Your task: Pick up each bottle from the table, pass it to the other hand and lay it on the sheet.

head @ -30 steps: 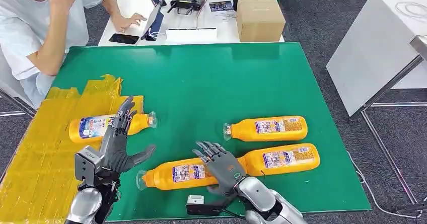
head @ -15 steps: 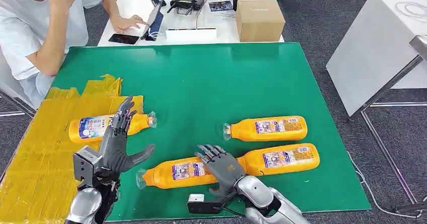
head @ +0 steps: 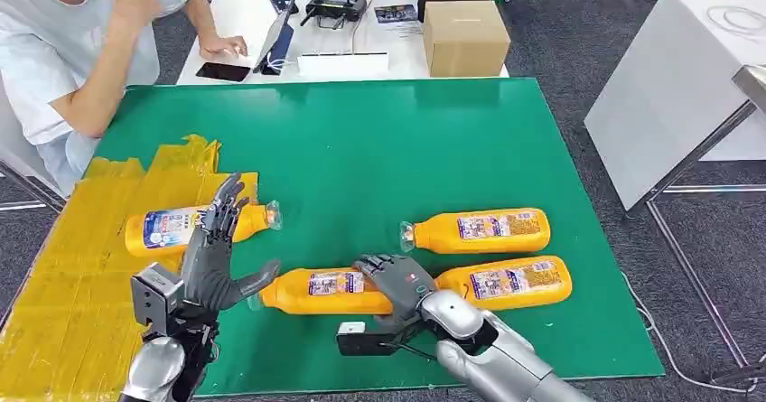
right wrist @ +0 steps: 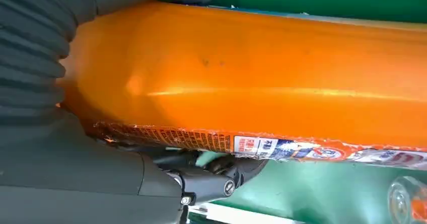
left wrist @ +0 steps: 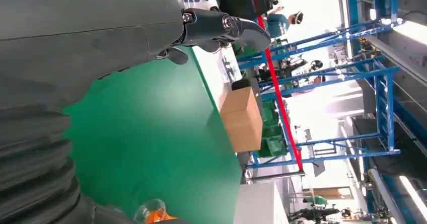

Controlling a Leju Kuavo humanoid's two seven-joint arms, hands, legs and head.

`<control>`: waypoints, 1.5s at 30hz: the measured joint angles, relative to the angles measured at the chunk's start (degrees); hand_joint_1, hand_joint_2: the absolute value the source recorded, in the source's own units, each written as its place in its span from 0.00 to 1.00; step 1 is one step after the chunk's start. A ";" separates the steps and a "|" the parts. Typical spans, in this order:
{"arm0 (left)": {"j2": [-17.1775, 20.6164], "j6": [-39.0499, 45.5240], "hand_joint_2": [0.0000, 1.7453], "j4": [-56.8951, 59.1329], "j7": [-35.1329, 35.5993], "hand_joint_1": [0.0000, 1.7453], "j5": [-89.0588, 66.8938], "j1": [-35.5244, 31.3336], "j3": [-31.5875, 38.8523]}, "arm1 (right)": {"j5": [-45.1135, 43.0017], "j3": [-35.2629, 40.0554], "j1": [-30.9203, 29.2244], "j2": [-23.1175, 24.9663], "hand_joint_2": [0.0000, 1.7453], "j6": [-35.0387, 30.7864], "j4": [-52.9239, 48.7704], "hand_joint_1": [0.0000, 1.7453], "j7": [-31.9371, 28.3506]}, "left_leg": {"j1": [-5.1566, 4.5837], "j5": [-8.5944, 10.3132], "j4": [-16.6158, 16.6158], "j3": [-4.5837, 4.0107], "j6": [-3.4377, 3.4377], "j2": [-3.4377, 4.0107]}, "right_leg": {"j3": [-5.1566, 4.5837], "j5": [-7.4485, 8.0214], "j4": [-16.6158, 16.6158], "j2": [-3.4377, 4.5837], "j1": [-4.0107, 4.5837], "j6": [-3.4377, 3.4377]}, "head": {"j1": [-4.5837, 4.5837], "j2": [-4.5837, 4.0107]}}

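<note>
Right hand (head: 397, 283) wrapped round glossy orange bottle (head: 327, 291), its base hidden under fingers; bottle at 6 o'clock on green mat (head: 379, 140); left hand (head: 210, 256) splayed, holding nothing, cap just beside its thumb.

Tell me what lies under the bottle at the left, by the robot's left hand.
The yellow sheet lies under the bottle, with its clear cap end near the sheet's edge. The left hand covers part of the bottle's middle, so the sheet there is hidden.
</note>
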 measured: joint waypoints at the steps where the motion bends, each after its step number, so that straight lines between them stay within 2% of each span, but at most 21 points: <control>1: 0.00 0.00 1.00 0.00 -0.02 0.00 0.00 0.00 -0.02 | -0.20 0.20 -0.30 0.02 1.00 0.20 0.39 0.90 -0.04 | 0.00 0.00 0.00 0.04 0.00 0.00 | 0.04 0.00 0.00 0.00 0.00 0.00 | 0.00 0.00; 3: 0.00 0.00 1.00 0.00 -0.04 0.00 0.04 -0.01 -0.22 | -0.39 0.50 -0.76 0.07 1.00 0.26 0.92 0.79 -0.11 | 0.00 0.00 0.00 0.09 0.00 0.00 | 0.09 0.00 0.00 -0.02 -0.01 0.00 | 0.00 0.00; 19: 0.00 0.02 1.00 0.00 -0.39 0.00 0.96 -0.08 -1.29 | -2.43 2.42 -2.91 0.09 1.00 1.35 3.12 0.80 -1.20 | -0.01 0.00 0.00 0.29 0.01 0.00 | 0.30 0.00 -0.01 -0.02 -0.02 0.00 | 0.00 0.00; 21: 0.00 0.02 1.00 0.00 -0.39 0.00 0.96 -0.08 -1.31 | -2.43 2.47 -2.94 0.09 1.00 1.35 3.26 0.82 -1.20 | -0.01 0.00 0.00 0.31 0.01 0.00 | 0.31 0.00 -0.01 -0.02 -0.03 0.00 | 0.00 0.00; 24: 0.00 0.02 1.00 0.00 -0.39 0.00 0.96 -0.07 -1.31 | -2.51 2.49 -2.98 0.09 1.00 1.35 3.39 0.97 -1.22 | -0.01 0.00 0.00 0.33 0.01 0.00 | 0.34 0.00 -0.01 -0.03 -0.03 0.00 | 0.00 0.00; 29: 0.00 0.02 1.00 -0.02 -0.39 0.00 0.96 0.00 -1.31 | -3.34 2.49 -2.71 0.11 1.00 -0.37 3.39 1.00 -0.85 | -0.01 0.00 0.00 0.36 0.01 -0.01 | 0.38 0.00 -0.01 -0.03 -0.03 0.00 | 0.00 0.00; 33: 0.00 0.09 1.00 -0.85 -0.37 0.00 0.96 0.81 -1.31 | -4.00 1.40 -0.21 0.65 1.00 -5.70 2.38 1.00 0.17 | -0.01 -0.01 0.00 0.34 0.01 -0.02 | 0.37 -0.01 -0.01 -0.04 -0.03 0.01 | 0.00 0.00; 38: 0.00 0.22 1.00 -2.62 -0.20 0.00 1.01 2.17 -1.31 | -5.27 -3.46 5.88 1.75 1.00 -11.61 -2.52 1.00 -0.68 | -0.01 -0.02 0.00 0.10 0.00 -0.03 | 0.19 -0.01 0.00 -0.04 -0.02 0.01 | 0.00 0.00; 45: 0.00 0.83 1.00 -4.22 -0.02 0.00 0.96 3.01 -1.31 | -6.75 -10.40 11.53 4.24 1.00 -15.14 -8.37 1.00 -3.90 | 0.00 -0.02 -0.01 -0.13 0.00 -0.02 | -0.05 -0.01 0.00 -0.04 -0.01 0.01 | 0.00 0.00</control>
